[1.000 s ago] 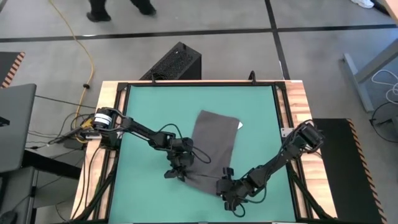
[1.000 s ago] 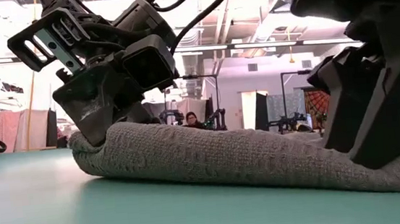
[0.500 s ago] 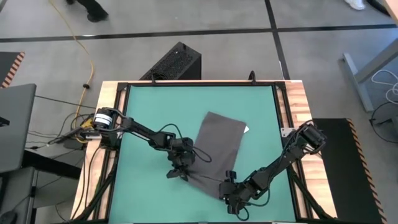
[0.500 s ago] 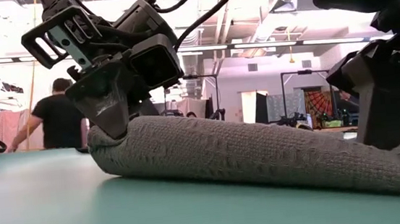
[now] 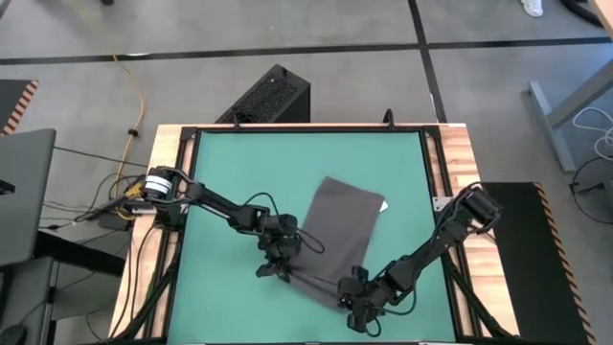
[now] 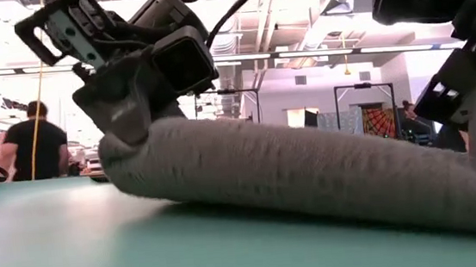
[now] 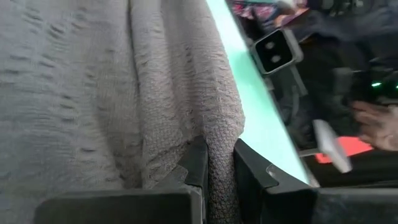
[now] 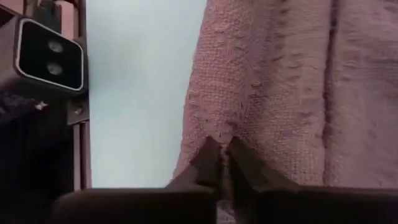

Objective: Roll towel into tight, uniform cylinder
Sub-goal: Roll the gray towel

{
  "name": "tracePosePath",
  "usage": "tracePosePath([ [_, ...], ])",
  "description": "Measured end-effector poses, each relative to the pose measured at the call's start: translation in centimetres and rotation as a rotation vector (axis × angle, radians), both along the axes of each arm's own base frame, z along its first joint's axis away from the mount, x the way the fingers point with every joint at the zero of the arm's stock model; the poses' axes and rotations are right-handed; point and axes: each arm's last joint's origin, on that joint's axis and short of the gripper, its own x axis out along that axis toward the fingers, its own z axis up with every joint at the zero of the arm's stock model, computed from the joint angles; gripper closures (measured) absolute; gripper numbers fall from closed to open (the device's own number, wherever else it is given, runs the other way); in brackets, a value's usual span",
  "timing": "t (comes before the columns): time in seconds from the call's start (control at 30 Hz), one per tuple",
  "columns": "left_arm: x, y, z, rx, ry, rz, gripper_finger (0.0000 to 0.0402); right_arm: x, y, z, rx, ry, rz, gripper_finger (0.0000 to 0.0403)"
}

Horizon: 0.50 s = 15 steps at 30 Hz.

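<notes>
Your towel (image 5: pixel 337 230) lies slantwise just below the middle of the high view, its far end flat and its near edge turned over into a low roll. You have a gripper at each end of that roll, which looks like the way to keep it even along its length. The left gripper (image 5: pixel 276 268), left of centre, has its fingers (image 7: pixel 198 163) pinched on a fold of cloth. The right gripper (image 5: pixel 355 292), lower and right of centre, has its fingers (image 8: pixel 209 160) pressed together on the towel's edge. In the low view the roll (image 6: pixel 293 172) runs from the left gripper at upper left down to the right, thicker at the left end, so the cylinder is probably only begun and not yet uniform.
</notes>
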Motion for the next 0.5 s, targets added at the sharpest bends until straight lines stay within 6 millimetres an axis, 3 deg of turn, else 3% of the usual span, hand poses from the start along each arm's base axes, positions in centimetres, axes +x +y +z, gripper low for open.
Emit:
tracePosePath([
  [0.23,-0.3,1.1,0.2,-0.140,0.222,0.085,0.0374,-0.3,-0.4,2.9,0.132,-0.041,-0.167,0.0363],
  [0.37,-0.6,2.0,-0.3,-0.112,0.289,0.137,0.0371,-0.2,-1.0,2.3,0.155,0.009,-0.272,0.0369],
  [0.5,-0.5,2.6,-0.3,-0.083,0.290,0.193,0.0355,-0.9,-2.4,0.1,0.164,0.046,-0.377,0.0378],
])
